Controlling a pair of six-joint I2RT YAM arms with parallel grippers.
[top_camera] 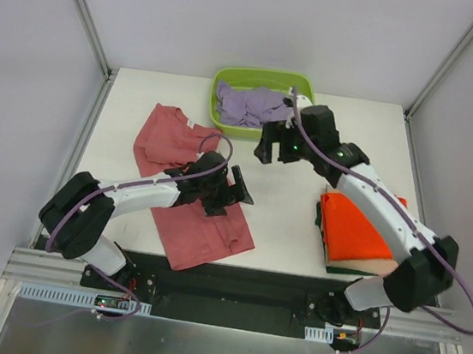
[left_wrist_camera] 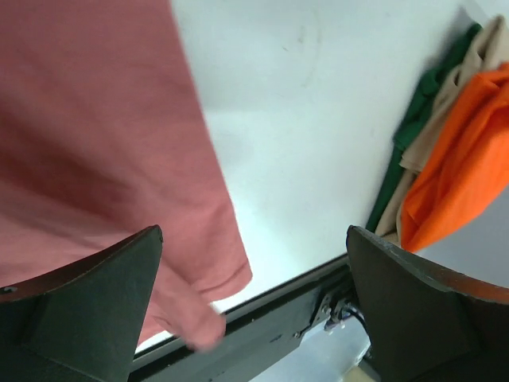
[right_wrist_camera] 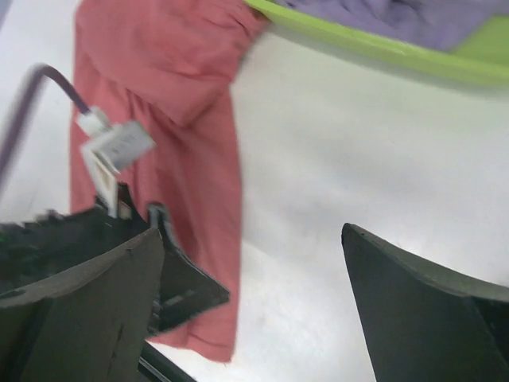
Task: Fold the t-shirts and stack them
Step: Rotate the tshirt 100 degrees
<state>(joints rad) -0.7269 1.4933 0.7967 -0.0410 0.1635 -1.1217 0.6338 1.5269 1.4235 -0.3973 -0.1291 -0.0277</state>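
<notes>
Red shirt (top_camera: 186, 218): partly folded, sides turned in to make a long strip, slantwise on left of tabletop (top_camera: 292, 214), collar far, hem near; probably being straightened before the next fold.
Left claw (top_camera: 233, 190): jaws wide apart, empty; low over the shirt's right edge, likely placed to pinch it.
Right claw (top_camera: 266, 149): jaws apart, holding nothing; above bare tabletop between tub (top_camera: 229, 79) and red shirt, turned toward the shirt, probably to take a far corner.
Orange shirt (top_camera: 354, 228): folded, atop tan shirt (top_camera: 374, 265) at right near edge; pile kept out of the working space.
Lavender shirt (top_camera: 250, 103): crumpled in tub, waiting its turn.
</notes>
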